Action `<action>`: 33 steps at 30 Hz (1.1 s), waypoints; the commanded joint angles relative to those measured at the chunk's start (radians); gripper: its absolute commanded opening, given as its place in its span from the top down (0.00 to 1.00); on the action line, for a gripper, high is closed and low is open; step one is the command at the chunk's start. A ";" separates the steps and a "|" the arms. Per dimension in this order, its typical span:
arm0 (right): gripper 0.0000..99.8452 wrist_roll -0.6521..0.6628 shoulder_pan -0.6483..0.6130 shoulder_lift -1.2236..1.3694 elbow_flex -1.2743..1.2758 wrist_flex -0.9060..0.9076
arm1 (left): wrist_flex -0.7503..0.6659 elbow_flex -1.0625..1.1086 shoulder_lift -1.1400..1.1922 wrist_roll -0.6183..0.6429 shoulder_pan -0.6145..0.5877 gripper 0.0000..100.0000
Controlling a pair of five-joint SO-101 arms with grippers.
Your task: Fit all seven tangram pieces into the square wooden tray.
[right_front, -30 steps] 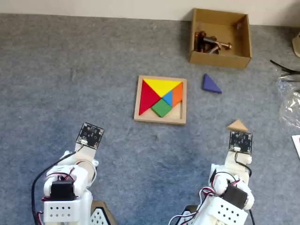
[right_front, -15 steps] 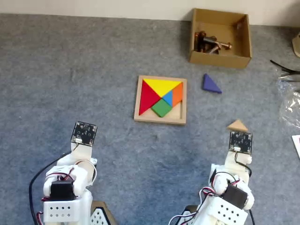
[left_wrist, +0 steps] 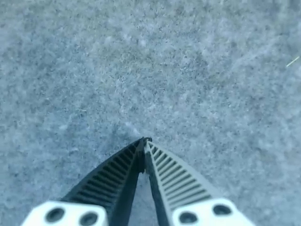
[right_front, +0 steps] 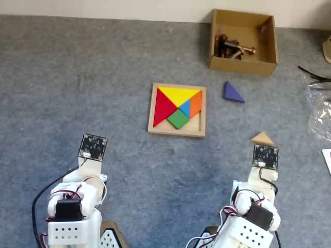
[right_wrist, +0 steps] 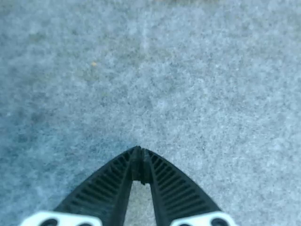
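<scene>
Since five of the seven pieces already sit in the wooden tray (right_front: 176,132) at the middle of the high view, I'd call this most of the way done. The bare patches (right_front: 194,124) at the tray's lower right corner and along its bottom edge, left of the green square, are open for the last two. The purple triangle (right_front: 232,92) lies on the carpet (right_front: 77,77) just right of the tray, and the tan triangle (right_front: 262,138) is further down and right, just beside the front of the right arm (right_front: 265,156). The left gripper (left_wrist: 143,141) has its ribbed black fingers (left_wrist: 174,179) pressed together on nothing, over bare carpet at lower left, well apart from the tray. The right gripper (right_wrist: 137,149) is closed and empty the same way. What worries me: both loose pieces are thin flat wedges on fuzzy grey pile, so hard-looking fingers could skate over the top or dig into the fibres instead of catching an edge. The tan one sitting so close in looks like an awkward reach too. The tray is smooth pale wood just lying on carpet, so a nudge on its raised rim could shift it. A triangle coming in at the wrong rotation would likely ride up on the green square (right_front: 178,119) or orange parallelogram (right_front: 196,104) rather than dropping flat.
</scene>
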 commanded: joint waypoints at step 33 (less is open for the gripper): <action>0.99 0.109 0.507 -0.015 -0.179 -0.349 | 0.006 0.021 -0.004 0.009 -0.013 0.99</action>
